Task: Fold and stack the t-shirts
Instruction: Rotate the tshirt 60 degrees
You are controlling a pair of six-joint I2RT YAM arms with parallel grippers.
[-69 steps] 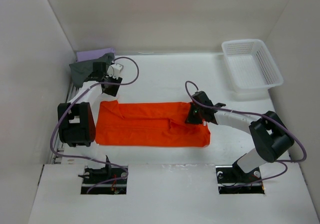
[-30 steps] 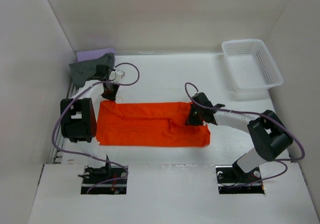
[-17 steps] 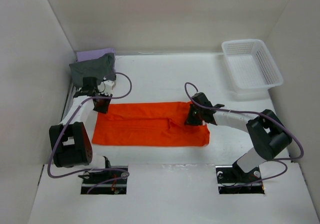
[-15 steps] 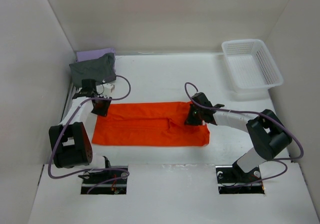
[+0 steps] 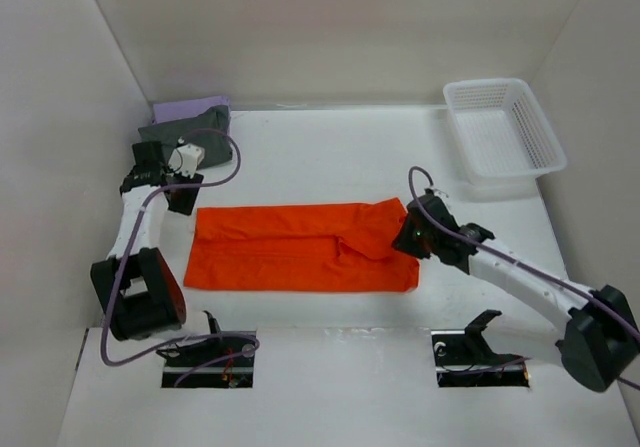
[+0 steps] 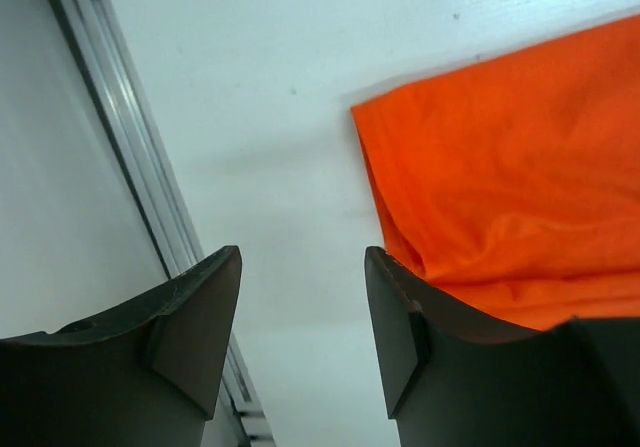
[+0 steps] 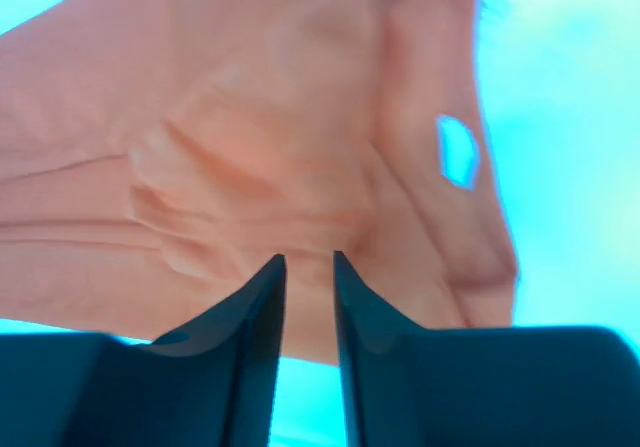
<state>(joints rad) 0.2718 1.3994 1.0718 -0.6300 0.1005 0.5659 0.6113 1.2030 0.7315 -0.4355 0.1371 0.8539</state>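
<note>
Table point(image 5: 330, 157): right gripper point(image 5: 407, 238) released orange t-shirt point(image 5: 290, 249), both grippers pulled back

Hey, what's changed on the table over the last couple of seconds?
The left gripper opened a little more near the orange shirt's far-left corner and backed off leftward. The right gripper parted its jaws and slid slightly right over the shirt's right end. The shirt remains a flat folded strip; grey shirt, lavender shirt and basket stayed put.

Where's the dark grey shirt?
Top view: the dark grey shirt sits in the far-left corner of the table, the lavender shirt peeking out behind it, just beyond the left gripper.
</note>
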